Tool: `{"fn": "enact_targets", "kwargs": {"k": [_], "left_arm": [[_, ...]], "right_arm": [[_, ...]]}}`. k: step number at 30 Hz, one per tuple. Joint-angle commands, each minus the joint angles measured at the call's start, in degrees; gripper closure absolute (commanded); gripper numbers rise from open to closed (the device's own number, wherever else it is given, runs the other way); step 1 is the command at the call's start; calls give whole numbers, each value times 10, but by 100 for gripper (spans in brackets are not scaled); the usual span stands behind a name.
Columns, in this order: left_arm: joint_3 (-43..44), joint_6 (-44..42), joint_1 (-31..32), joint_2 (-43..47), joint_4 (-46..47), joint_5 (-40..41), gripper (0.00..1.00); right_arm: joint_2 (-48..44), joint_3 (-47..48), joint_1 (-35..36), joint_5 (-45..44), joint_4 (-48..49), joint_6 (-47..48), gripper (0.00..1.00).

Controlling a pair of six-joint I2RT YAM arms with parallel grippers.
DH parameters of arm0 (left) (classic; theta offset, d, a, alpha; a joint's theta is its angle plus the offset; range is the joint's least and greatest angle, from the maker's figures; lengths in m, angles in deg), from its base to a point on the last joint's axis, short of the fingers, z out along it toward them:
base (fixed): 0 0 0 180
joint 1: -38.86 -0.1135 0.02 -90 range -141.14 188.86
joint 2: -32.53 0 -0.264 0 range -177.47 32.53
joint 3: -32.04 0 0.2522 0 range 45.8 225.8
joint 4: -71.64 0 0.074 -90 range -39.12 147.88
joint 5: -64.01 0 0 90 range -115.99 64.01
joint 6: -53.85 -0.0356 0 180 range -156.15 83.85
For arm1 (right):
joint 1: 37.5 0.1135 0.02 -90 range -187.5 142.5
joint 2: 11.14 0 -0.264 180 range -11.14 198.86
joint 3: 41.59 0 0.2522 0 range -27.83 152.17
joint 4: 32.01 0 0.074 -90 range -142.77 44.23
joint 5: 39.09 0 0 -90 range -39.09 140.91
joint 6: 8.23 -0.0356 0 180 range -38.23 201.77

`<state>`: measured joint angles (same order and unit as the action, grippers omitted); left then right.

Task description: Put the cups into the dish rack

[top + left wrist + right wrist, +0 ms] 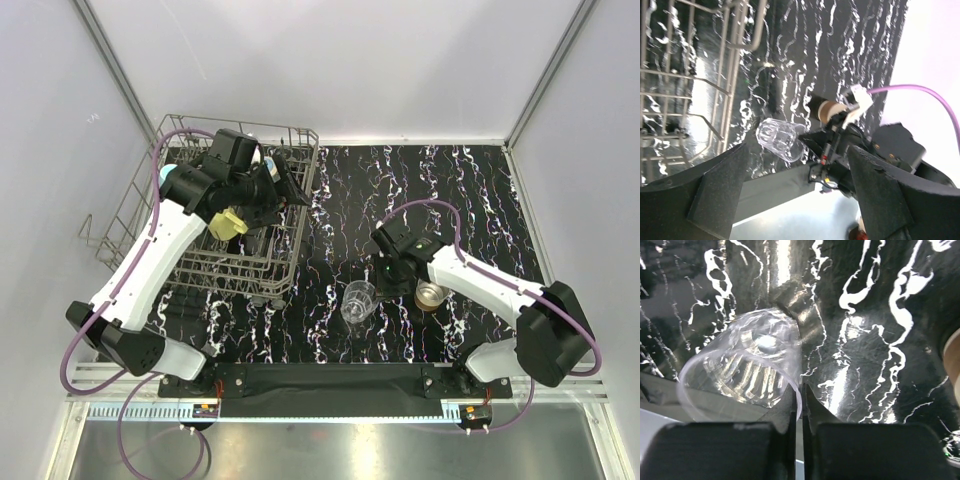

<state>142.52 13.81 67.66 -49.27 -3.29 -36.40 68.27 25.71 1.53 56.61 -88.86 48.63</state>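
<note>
The clear glass tumbler point(358, 302) is on the dark marbled table in front of the middle, tilted; it also shows in the right wrist view point(740, 370) and the left wrist view point(781, 140). My right gripper point(383, 278) point(800, 400) is shut on its rim, one finger inside the glass and one outside. The shiny metal cup point(428, 295) stands upright just right of that gripper. The wire dish rack point(200, 262) is at the back left. My left gripper point(292, 188) point(800, 200) hovers over the rack's right part, open and empty. The two mugs are not clearly visible.
The rack's wire wall and tines point(690, 100) lie left of my left fingers. White enclosure walls point(60, 120) close in the left, back and right. The right arm's purple cable point(440, 205) loops above the table.
</note>
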Motion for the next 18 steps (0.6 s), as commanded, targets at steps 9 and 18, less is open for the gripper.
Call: {"fn": "enact_targets", "kwargs": {"k": [9, 18], "left_arm": [[-65, 118, 0, 77, 140, -166, 14], [-171, 227, 56, 103, 350, -259, 14]], "right_arm": [[-101, 103, -2, -83, -41, 93, 100], [-216, 186, -4, -172, -13, 220, 100]]}}
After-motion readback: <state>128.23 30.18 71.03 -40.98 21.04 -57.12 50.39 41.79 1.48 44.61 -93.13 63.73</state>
